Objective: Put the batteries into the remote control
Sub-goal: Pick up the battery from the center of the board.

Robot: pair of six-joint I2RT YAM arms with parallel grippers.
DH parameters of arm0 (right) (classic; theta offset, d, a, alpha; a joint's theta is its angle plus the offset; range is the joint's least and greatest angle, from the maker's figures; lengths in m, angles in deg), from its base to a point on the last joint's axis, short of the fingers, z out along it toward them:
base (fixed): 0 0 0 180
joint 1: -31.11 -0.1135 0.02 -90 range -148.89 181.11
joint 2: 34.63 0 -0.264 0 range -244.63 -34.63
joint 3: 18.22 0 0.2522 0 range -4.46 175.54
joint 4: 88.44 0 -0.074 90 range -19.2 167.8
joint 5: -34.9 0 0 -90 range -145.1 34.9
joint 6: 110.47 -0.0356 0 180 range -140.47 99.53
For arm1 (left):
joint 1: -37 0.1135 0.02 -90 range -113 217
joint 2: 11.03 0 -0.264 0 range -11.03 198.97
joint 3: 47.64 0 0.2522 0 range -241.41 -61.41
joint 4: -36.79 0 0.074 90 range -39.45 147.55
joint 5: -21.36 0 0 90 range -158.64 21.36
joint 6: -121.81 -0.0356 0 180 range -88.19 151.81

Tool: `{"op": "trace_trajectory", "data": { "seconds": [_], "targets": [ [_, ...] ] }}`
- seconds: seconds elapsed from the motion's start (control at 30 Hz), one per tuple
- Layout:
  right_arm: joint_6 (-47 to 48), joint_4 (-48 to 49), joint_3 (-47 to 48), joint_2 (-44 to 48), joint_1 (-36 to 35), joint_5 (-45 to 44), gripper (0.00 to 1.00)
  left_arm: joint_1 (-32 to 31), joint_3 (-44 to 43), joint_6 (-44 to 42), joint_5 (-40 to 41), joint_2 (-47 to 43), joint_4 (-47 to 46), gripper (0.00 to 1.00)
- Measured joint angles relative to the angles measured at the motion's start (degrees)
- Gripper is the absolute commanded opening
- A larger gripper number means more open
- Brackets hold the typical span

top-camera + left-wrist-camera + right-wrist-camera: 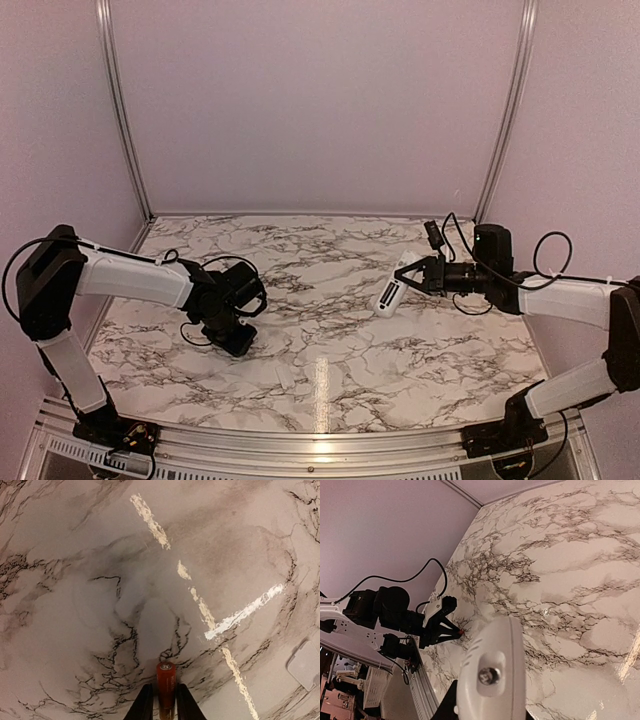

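Observation:
An orange battery (166, 685) lies lengthwise between the fingers of my left gripper (165, 705), its tip down at the marble table (100, 580). The jaws flank it closely, with a thin gap showing on its left side. In the top view the left gripper (232, 335) is low over the table at the left. My right gripper (422, 276) is shut on the white remote control (390, 293), held above the table at the right. The right wrist view shows the remote control's (492, 665) rounded end. The dark battery is out of view.
A small plain white flat piece (305, 665) lies on the table to the right of the left gripper. The right wrist view shows the left arm (395, 612) across the table with the orange battery (461, 631) at its tip. Pink walls enclose the table.

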Motion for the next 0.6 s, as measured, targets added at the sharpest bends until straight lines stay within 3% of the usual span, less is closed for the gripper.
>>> {"op": "trace_trajectory", "data": {
  "seconds": [0.2,0.4,0.6],
  "targets": [
    [0.24,-0.39,0.09,-0.48,-0.07,-0.02,0.00,0.00,-1.27,-0.59,0.09,0.81,1.16,0.01],
    [-0.28,0.66,0.26,-1.55,-2.84,-0.72,0.00,0.00,-1.25,-0.70,-0.37,-0.52,0.37,0.00],
    [-4.17,5.73,0.57,-5.05,-9.38,-2.73,0.00,-0.70,4.68,1.38,-4.13,-19.85,-13.14,0.00]
  ]
}}
